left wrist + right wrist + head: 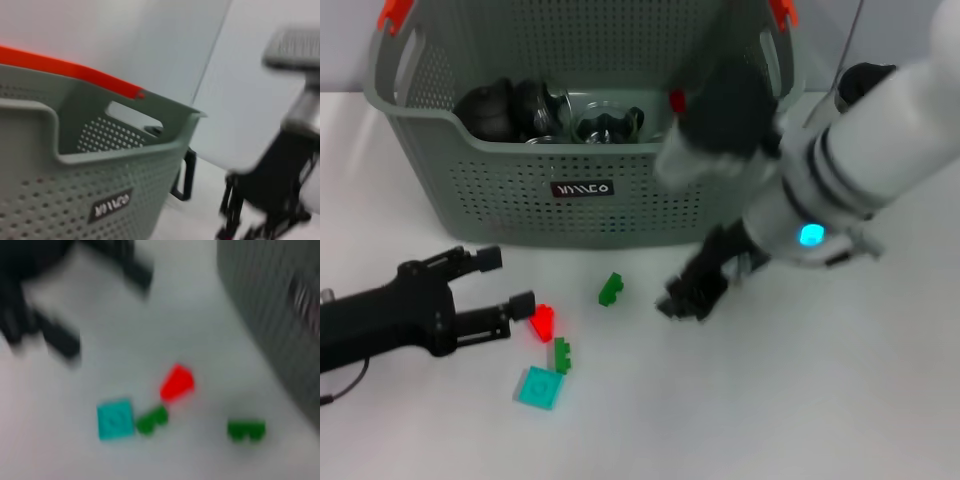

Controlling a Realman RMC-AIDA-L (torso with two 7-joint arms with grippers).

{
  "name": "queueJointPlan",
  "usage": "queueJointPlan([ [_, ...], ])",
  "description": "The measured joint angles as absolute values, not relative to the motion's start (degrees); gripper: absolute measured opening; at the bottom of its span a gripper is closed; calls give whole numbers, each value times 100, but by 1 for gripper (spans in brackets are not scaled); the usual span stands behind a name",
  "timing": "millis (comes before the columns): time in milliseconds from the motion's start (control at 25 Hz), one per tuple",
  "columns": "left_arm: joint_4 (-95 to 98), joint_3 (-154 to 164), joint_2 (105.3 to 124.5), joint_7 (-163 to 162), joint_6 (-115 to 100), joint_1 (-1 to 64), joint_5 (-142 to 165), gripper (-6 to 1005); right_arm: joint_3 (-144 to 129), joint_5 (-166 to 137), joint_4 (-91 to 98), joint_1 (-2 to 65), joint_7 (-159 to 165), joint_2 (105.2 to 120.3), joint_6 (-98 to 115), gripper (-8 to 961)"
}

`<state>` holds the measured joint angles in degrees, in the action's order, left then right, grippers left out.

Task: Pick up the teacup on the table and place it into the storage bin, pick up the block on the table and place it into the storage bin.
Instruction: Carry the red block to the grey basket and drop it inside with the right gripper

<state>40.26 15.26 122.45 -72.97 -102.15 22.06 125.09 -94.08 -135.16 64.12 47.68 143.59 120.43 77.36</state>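
The storage bin (520, 190) stands at the counter's (770, 400) far side, with glassware inside. Four blocks lie before it: red block (542, 322), two green ones, one teal. The left end effector (505, 285) sits wide open beside the red block; the right end effector (685, 300) hovers low nearby, its spread unclear.

We see a matte black left arm ending in a black two-fingered left pincer (505, 286). Our right arm is glossy white with black joint bands, a glowing cyan light, and a blurred black right pincer (685, 300).
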Motion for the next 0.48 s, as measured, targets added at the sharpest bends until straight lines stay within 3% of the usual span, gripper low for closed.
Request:
queueJointPlan([
  [240,4028,1529,12258,-7278,-10265,2194,12711,877,-7961,-13142,8105,4810,14574,12030,8828,230],
  [480,4008,1528,12264,-7277,-10237,2228,12716,877,-5852,-12743,8537,5432,14511,11931,8995,236],
])
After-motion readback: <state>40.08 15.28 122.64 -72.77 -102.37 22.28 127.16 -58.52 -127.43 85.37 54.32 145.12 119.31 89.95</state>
